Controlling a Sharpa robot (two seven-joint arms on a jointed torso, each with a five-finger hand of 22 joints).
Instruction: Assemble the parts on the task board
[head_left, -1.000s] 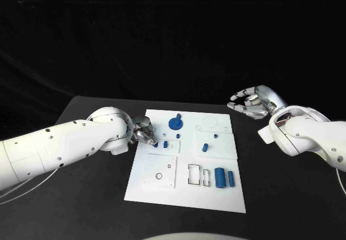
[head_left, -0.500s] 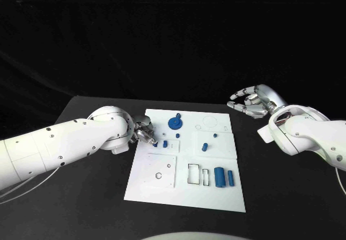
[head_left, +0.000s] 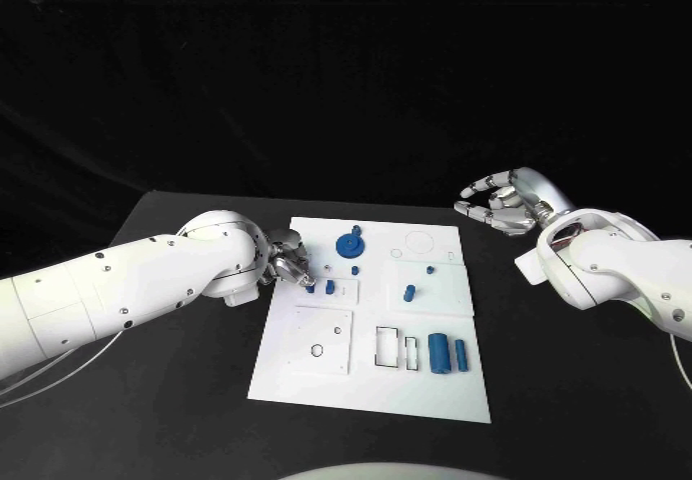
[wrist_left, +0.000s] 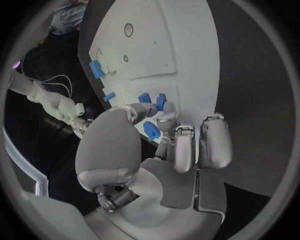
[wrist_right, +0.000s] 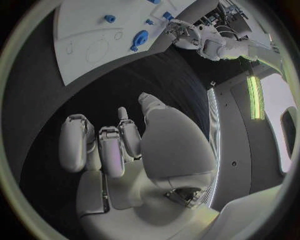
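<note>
The white task board (head_left: 372, 388) lies in the middle of the black table. My left hand (head_left: 287, 262) hovers at the board's left edge, and the left wrist view shows its thumb and a finger pinching a small blue piece (wrist_left: 151, 131). Just beyond the fingertips, two small blue parts (head_left: 330, 288) (wrist_left: 160, 101) stand on the board. A blue round disc part (head_left: 349, 245) (wrist_right: 139, 39) sits near the far edge. Two blue cylinders (head_left: 438, 353) lie near the front right. My right hand (head_left: 505, 206) is raised off the board at the far right, fingers loosely apart and holding nothing.
More small blue pieces (head_left: 410, 294) and pegs (head_left: 430, 270) sit in the board's middle right. Recessed outlines (head_left: 389, 348) and a raised white square panel (head_left: 317, 340) mark the near half. Black table (head_left: 159, 400) surrounds the board on both sides.
The left hand's fingers have shifted very slightly beside the two small blue parts. The right hand has stayed where it was.
</note>
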